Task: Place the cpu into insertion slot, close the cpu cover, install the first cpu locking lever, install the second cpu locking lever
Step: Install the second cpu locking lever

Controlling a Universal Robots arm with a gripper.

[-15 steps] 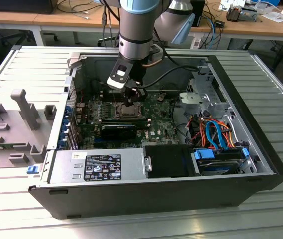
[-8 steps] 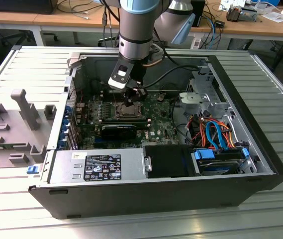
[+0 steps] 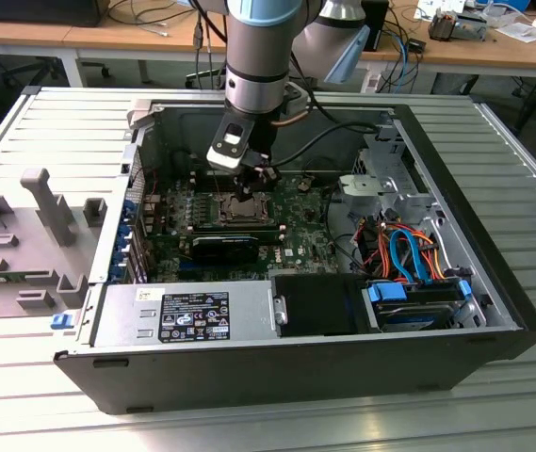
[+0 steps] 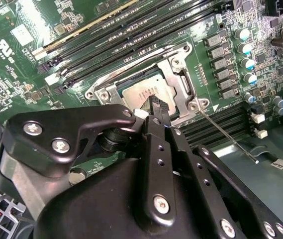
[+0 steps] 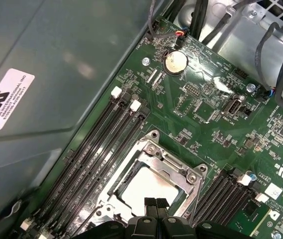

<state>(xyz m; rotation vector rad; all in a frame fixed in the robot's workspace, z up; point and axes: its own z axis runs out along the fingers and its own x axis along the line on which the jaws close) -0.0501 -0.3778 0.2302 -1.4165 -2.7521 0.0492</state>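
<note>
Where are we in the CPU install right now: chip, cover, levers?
Done: the cpu is seated and the cpu cover looks folded down around it. In hand: the end effector, shut and empty, hovers over the cover's edge. Left: one locking lever angles out, apparently unlatched, in the second wrist view; the other lever I cannot judge.

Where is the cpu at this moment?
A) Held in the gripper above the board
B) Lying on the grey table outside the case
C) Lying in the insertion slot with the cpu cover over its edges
C: in both wrist views the cpu lies flat in the insertion slot, framed by the cpu cover.
</note>
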